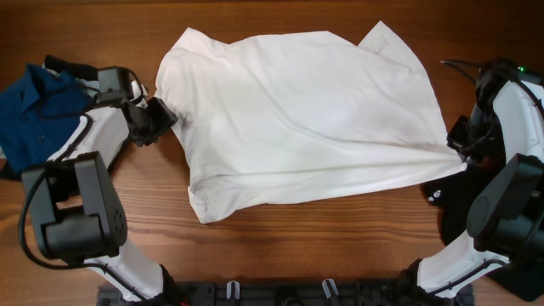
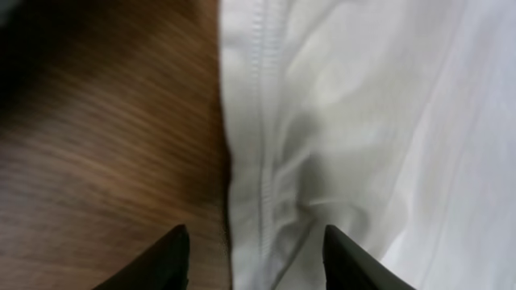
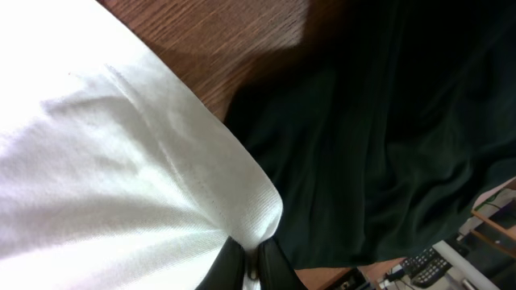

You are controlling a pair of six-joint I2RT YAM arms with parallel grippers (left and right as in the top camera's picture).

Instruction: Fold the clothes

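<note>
A large white T-shirt [image 1: 297, 119] lies spread and wrinkled on the wooden table; no print shows. My left gripper [image 1: 157, 119] is open at the shirt's left edge, its fingertips [image 2: 254, 258] straddling the hemmed edge of the white fabric [image 2: 355, 121]. My right gripper [image 1: 459, 153] is shut on the shirt's right corner, which is pulled taut; in the right wrist view the fingers [image 3: 250, 270] pinch the white fabric [image 3: 121, 177]. A blue shirt [image 1: 34, 110] lies at the far left and a black garment [image 1: 467, 204] at the right.
The black garment fills the right wrist view [image 3: 387, 145] beside the pinched corner. Bare wooden table [image 1: 340, 246] runs along the front. The arm bases stand at the front edge [image 1: 280, 293].
</note>
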